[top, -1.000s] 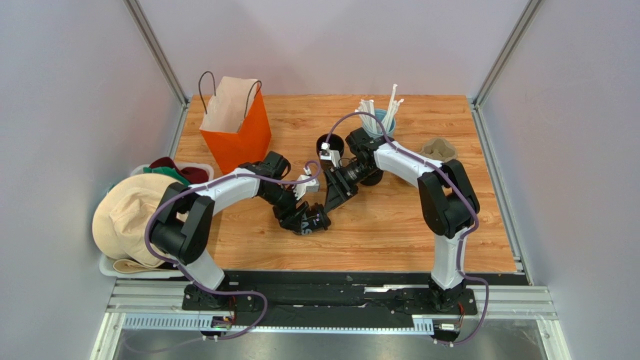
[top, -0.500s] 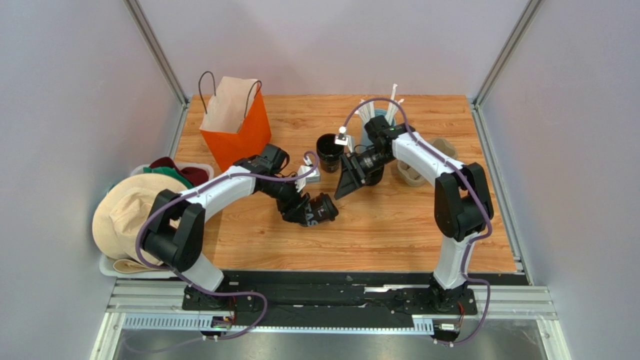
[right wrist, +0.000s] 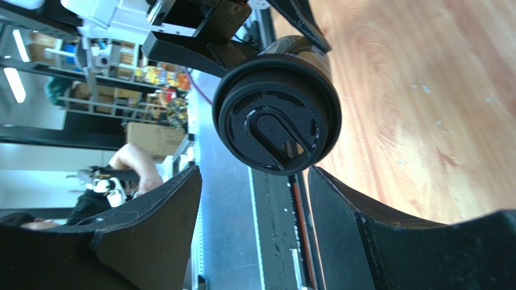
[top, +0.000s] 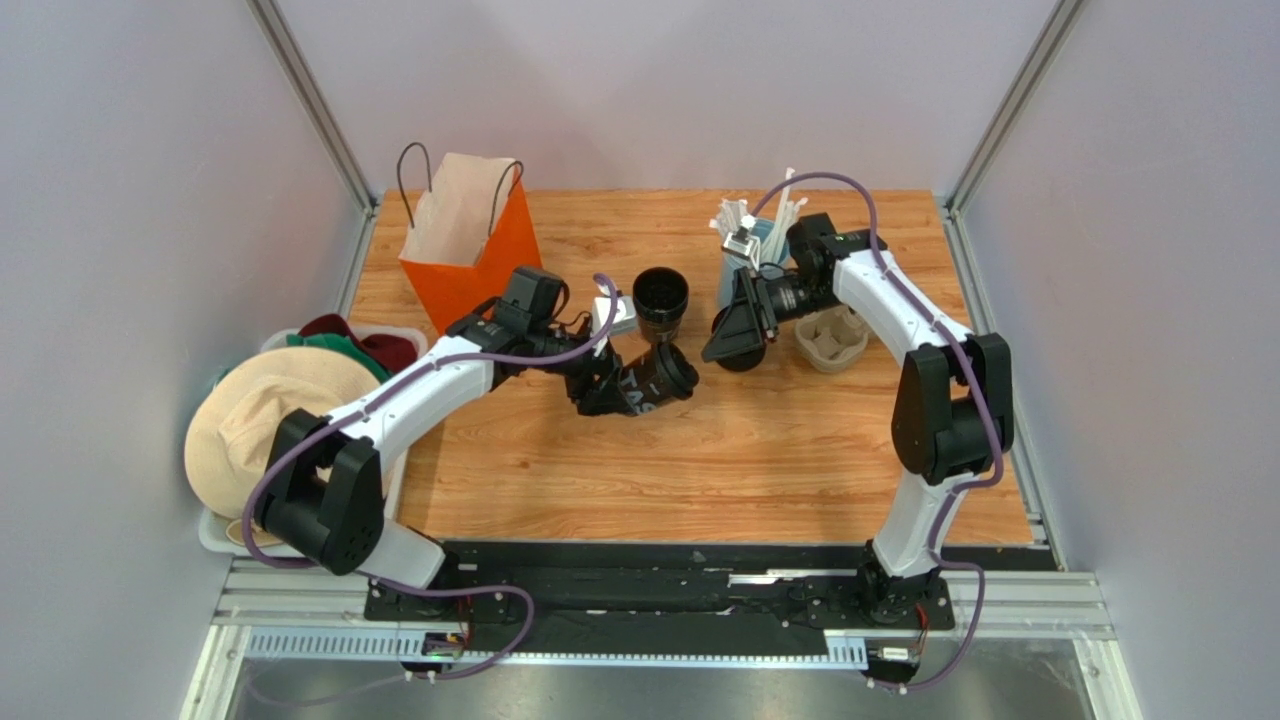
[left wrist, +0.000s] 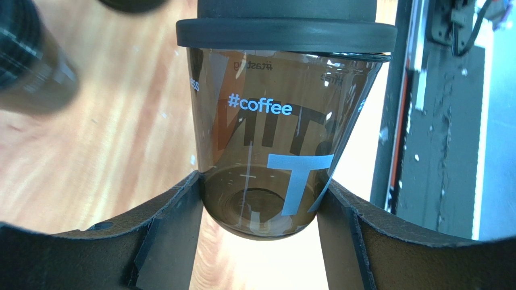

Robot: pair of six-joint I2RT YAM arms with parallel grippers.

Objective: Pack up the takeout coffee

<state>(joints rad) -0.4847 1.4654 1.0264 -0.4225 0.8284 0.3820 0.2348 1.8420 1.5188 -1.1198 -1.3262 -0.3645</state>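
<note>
Takeout coffee point(left wrist: 278, 139) sat pinched between the two dark fingers point(left wrist: 163, 229) of the left gripper point(left wrist: 260, 208), which were clenched on the cup low on its tapered wall, close to the base. In the left wrist view, the wall was see-through brown and printed with "#coffee" and a large pale T. The other lettering curved out of sight. The black lid point(left wrist: 284, 33) capped the end farthest from the fingers, and the frame edge cut off its top. A blurred dark shape in the upper left corner could not be made out.

From above, the cup was tipped onto its side, with its lid facing the right gripper point(top: 733, 336). Dark cup and dark fingers blended together, and I could not tell whether the cup touched the wooden table point(top: 781, 450).

In the right wrist view, the lid faced the camera straight on, just ahead of the gripper, and hid most of the cup's body. The right fingers point(right wrist: 151, 241) were spread wide and apart from the cup, with nothing between them.

A second dark cup point(top: 660, 297) with no lid stood just beyond the left gripper. An orange paper bag point(top: 478, 258) stood further off on that gripper's left. A cardboard cup tray point(top: 831, 339) lay just behind the right gripper, beside its arm. That arm partly hid a pale blue cup of white straws point(top: 747, 233).
</note>
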